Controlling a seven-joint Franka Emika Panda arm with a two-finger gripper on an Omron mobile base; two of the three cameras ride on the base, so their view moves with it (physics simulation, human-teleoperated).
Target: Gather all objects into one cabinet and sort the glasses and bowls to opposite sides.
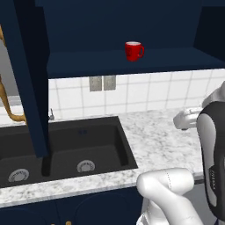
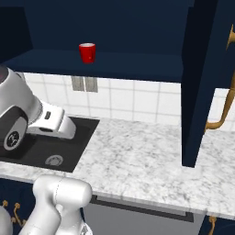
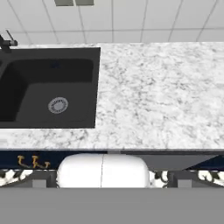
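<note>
The red mug (image 1: 133,51) stood on the cabinet (image 1: 132,63) shelf, well above the gripper (image 1: 183,121), whose jaws were spread wide and held nothing.

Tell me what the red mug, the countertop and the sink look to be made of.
Red mug: probably glazed ceramic; glossy, evenly red, with pale highlights.
Countertop: looks like polished granite or marble; white with grey speckled veining.
Sink: likely matte black composite or coated metal; dull and dark, with metal drain rings.
</note>
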